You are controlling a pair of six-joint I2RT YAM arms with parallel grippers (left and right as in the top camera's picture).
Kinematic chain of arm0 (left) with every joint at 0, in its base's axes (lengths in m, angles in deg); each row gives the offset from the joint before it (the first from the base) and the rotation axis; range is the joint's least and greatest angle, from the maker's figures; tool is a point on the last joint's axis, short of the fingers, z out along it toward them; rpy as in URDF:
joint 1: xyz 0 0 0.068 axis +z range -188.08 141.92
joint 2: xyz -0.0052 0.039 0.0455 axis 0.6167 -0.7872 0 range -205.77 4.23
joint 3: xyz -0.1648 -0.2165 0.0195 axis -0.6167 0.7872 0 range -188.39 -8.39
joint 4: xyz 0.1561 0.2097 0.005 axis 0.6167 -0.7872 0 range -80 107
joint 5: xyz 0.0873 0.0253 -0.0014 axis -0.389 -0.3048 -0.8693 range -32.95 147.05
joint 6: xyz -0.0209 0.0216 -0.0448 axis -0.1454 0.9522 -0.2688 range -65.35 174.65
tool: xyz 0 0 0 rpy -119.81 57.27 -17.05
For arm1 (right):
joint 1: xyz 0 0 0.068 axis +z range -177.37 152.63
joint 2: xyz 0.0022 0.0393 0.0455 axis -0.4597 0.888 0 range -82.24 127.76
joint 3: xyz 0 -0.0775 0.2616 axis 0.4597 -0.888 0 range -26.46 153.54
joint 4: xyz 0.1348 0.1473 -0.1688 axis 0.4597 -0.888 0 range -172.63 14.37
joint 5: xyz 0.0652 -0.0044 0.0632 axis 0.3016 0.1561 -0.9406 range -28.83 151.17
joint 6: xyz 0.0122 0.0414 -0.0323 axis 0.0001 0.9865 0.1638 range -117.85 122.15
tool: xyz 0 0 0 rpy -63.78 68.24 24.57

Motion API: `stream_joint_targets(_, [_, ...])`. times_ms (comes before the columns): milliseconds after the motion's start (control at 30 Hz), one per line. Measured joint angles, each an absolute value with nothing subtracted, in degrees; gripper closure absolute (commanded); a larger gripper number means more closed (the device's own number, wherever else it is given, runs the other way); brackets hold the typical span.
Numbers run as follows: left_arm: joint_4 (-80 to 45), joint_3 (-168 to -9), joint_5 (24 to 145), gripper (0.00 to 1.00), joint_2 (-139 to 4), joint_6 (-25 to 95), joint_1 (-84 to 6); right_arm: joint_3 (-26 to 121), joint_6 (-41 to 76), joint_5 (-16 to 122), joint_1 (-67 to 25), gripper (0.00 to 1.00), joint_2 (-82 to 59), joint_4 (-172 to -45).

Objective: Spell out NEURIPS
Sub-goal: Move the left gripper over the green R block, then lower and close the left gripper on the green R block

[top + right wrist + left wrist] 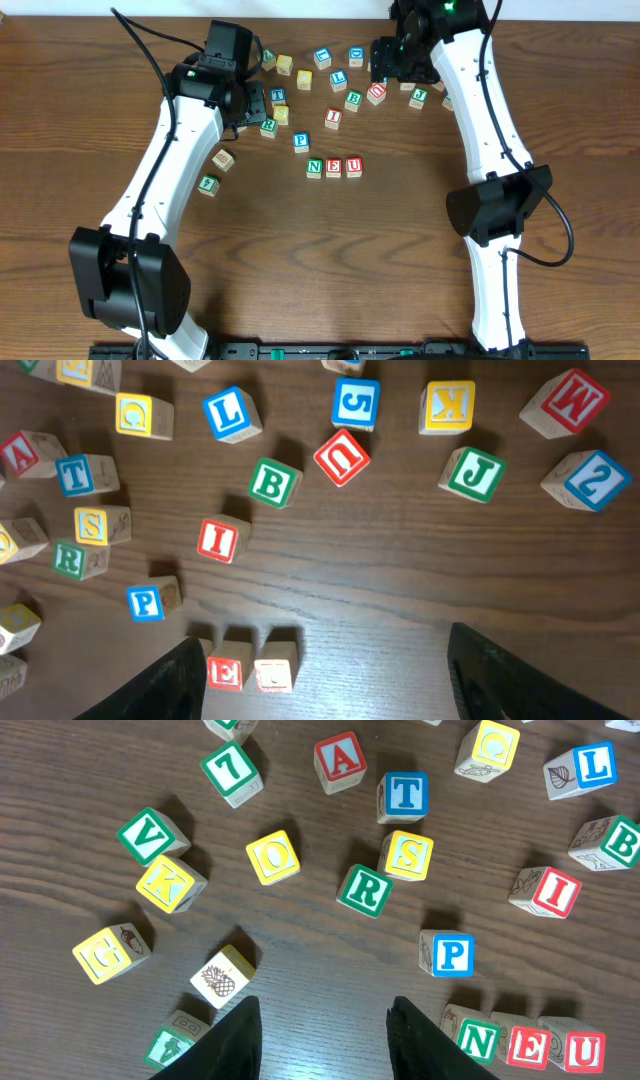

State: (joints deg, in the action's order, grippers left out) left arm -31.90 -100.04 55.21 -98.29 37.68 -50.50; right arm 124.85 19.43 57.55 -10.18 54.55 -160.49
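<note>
Closest to the lens: left gripper (322, 1032), jaws partly spread, pinching nothing, above bare surface (330, 960). Empty too, right gripper (320, 670), jaws wide. Already lined up: N (315, 168), E (334, 168), U (354, 167), side by side in a row. Likely on the fourth letter now. Calls for closing on green R (365, 890) — just beside yellow S (407, 854), so without nudging that — then setting it past U. Loose yet, apart from the row: I (333, 118), P (301, 141).
</note>
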Motion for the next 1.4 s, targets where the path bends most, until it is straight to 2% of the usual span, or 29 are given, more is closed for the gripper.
stream_joint_targets(400, [-31.9,-100.0,55.2,0.59,-98.3,37.8,-50.5,124.8,19.4,57.6,-8.8,0.28,54.6,-159.7])
stream_joint_targets(667, [-26.5,-99.1,55.2,0.42,-98.3,41.3,-50.5,124.8,19.4,57.6,-8.8,0.28,54.6,-159.7])
stream_joint_targets(900, [-20.4,-98.9,55.2,0.41,-101.0,43.2,-50.5,124.8,19.4,57.6,-8.8,0.27,54.6,-160.3])
stream_joint_targets(1400, [-20.0,-98.7,57.2,0.41,-112.5,46.2,-50.5,124.8,19.4,57.6,-8.8,0.25,54.6,-161.1])
